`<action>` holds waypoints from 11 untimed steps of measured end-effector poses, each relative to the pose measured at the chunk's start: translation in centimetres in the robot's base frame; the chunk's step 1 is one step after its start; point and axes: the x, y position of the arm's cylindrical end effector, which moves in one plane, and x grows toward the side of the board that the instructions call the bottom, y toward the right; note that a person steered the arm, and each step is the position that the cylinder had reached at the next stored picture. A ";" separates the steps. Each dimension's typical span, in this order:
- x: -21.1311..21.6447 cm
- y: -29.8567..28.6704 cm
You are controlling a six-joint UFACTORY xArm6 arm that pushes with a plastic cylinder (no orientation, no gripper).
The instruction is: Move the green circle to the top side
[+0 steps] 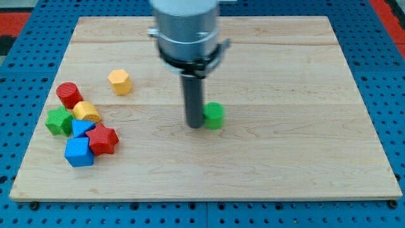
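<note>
The green circle is a small green cylinder near the middle of the wooden board. My tip is at the end of the dark rod that comes down from the grey arm at the view's top. The tip is right beside the green circle, on its left side, touching or almost touching it.
A yellow hexagon lies toward the upper left. At the left edge is a cluster: red cylinder, yellow block, green star, red star, blue cube, and a blue block.
</note>
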 end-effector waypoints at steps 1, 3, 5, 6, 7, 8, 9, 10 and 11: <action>-1.0 7.0; -7.6 17.3; -16.3 18.0; -14.5 16.2; -14.5 15.9; -13.9 15.6; -12.4 13.1; -11.8 10.0; -13.5 9.1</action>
